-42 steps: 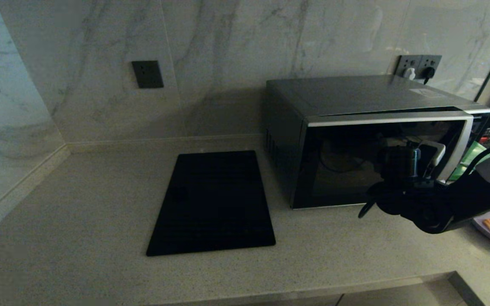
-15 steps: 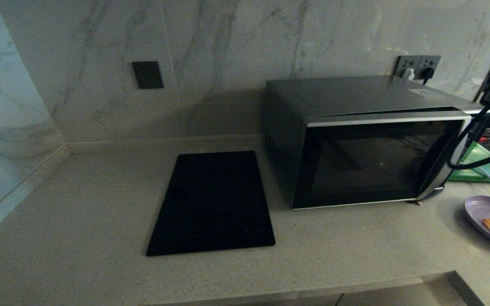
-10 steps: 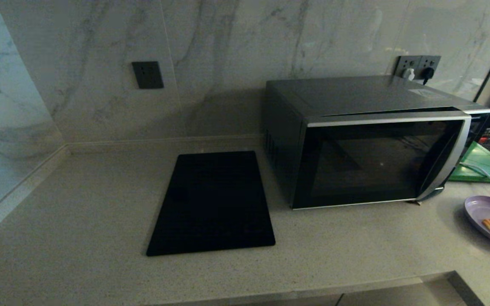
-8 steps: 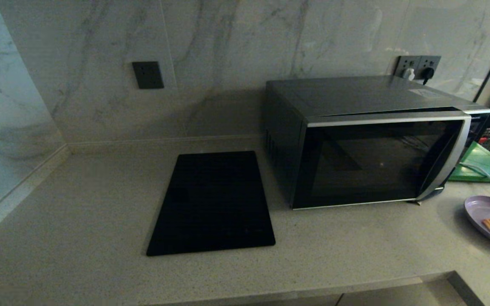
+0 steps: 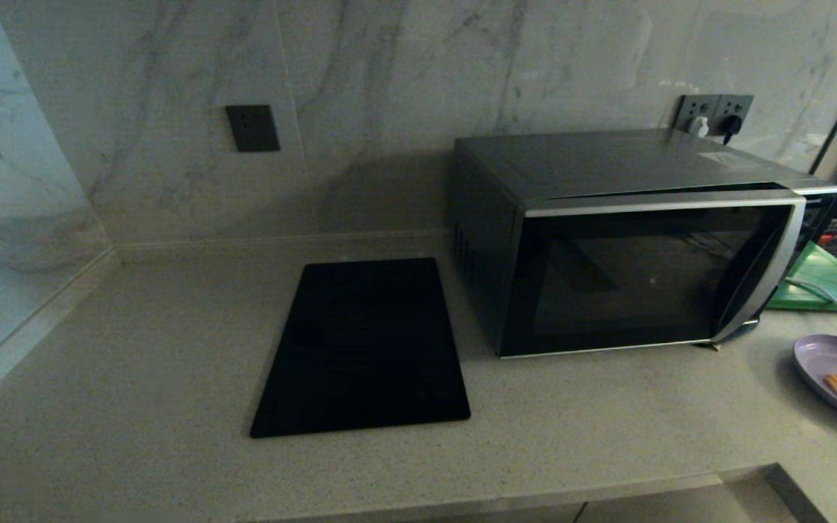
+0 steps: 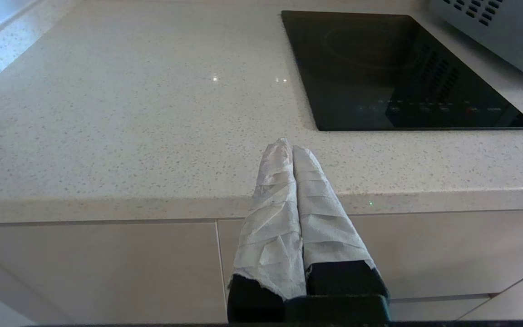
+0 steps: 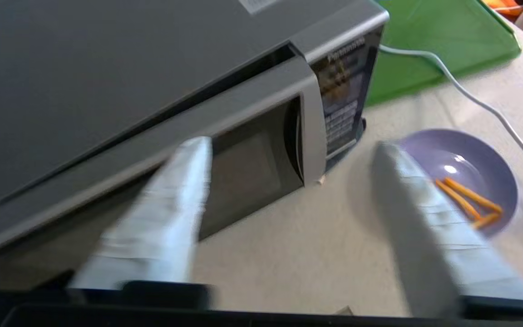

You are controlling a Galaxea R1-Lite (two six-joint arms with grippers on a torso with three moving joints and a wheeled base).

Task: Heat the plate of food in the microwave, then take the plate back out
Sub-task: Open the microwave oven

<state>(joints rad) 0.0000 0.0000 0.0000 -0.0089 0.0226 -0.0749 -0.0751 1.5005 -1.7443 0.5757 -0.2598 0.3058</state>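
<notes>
**A:** While the head view has no arms in it, what's visible? Microwave (image 5: 636, 247) door barely ajar, plate of food (image 5: 836, 374) on the desk (image 5: 135, 349) to its right.

**B:** Wrist cams fill that in. Right end effector (image 7: 288, 181) hangs spread wide above both. Left end effector (image 6: 292, 147) is pressed together at the desk edge, near the cooktop (image 6: 393, 68).

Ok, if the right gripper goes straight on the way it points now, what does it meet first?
Probably the microwave: the open right gripper aims at the handle-side top corner of its door. Depth is unclear.
</notes>
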